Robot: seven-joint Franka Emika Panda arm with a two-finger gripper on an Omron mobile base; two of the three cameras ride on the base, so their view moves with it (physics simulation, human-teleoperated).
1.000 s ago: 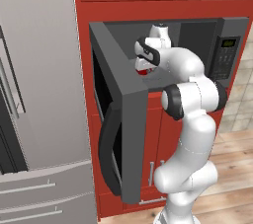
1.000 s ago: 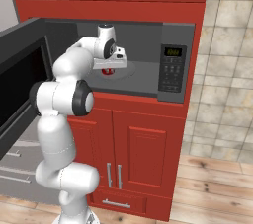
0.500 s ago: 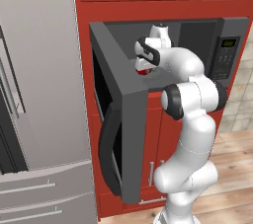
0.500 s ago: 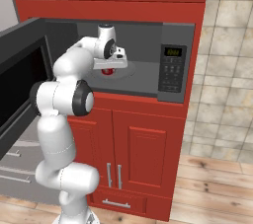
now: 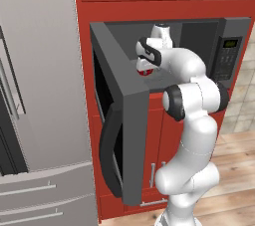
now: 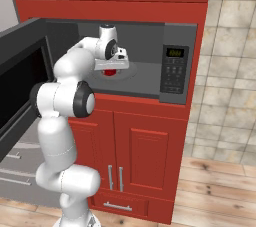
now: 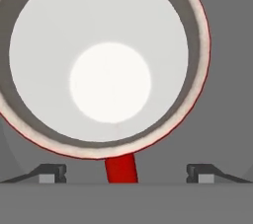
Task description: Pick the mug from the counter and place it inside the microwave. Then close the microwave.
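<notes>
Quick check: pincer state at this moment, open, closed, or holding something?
Pincer: open, fingertips spread wide on either side of the mug handle, not gripping it; the mug sits inside the microwave.

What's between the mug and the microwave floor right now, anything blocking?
Only the round glass turntable. The mug sits directly below the gripper inside the microwave cavity, with bare grey floor around it. The door stands wide open.

1. Red cabinets [image 6: 145,148] with slim metal handles fill the wall.
2. A beige tiled wall [image 6: 227,71] stands to their right.
3. Light wooden floor [image 6: 215,196] lies below.
4. A grey refrigerator [image 5: 40,95] stands to the left.
</notes>
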